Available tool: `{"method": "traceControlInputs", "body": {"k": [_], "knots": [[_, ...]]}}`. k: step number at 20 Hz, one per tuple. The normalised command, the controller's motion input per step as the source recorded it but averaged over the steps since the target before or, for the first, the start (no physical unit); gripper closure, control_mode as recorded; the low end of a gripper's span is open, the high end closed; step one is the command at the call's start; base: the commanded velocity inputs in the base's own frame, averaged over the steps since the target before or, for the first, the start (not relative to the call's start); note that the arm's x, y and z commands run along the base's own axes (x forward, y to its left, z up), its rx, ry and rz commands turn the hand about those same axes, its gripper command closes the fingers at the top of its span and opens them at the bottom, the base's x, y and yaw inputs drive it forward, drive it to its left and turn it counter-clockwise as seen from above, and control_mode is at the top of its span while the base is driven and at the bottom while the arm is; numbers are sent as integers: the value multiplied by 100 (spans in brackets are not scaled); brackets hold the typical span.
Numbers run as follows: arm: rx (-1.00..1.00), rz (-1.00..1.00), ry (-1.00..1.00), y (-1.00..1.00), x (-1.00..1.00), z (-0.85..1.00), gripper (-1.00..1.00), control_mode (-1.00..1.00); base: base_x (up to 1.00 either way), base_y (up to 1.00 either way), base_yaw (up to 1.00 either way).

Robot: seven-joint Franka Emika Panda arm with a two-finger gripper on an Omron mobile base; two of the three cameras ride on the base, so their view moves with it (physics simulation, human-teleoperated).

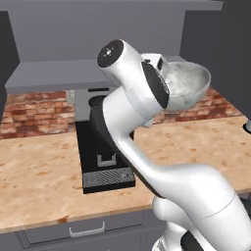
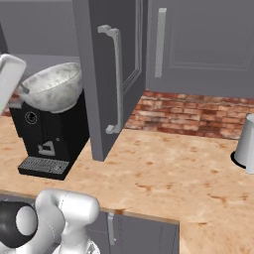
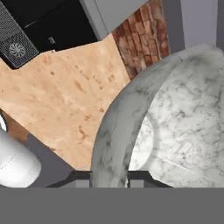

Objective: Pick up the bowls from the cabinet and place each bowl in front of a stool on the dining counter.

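Up and to the right of the black coffee machine [image 2: 47, 131] the grey-white marbled bowl [image 2: 53, 88] hangs in the air, tilted so that its hollow faces partly sideways, clear of the machine's top and well above the stone-topped bench [image 2: 163, 171] on which the machine stands. In the hand view the bowl [image 3: 175, 118] looms large, its rim running down between the fingers [image 3: 109, 177], which are drawn nearly together and pinch the bowl's wall, one dark fingertip on the outside and one on the inside. In the left base view the bowl [image 1: 188, 84] shows just past the arm's bulky white wrist, to the right of the coffee machine [image 1: 103, 152] and higher than it. Just right of the machine in the right base view stands the open door of the grey wall cabinet [image 2: 106, 74], edge-on to the camera, its long silver bar handle [image 2: 116, 79] running upright; the bowl sits just left of this door. Behind the machine a red brick wall [image 2: 193, 114] runs along the back of the bench. Far to the right of the machine, at the edge of the right base view, a pale grey vessel [image 2: 246, 144] stands on the bench. Below the bench front, grey drawers [image 1: 86, 230] with small handles show.
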Motion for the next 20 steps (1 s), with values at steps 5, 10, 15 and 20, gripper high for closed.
{"method": "traceControlInputs", "body": {"k": [5,10,15,20], "knots": [[29,-8,30,2,-36,-3,100,-100,0,0,0],[28,-11,23,11,-12,-35,100,-100,0,0,0],[28,-10,5,2,-1,-44,100,-100,0,0,0],[21,-3,-4,-9,-1,-43,100,-100,0,0,0]]}}
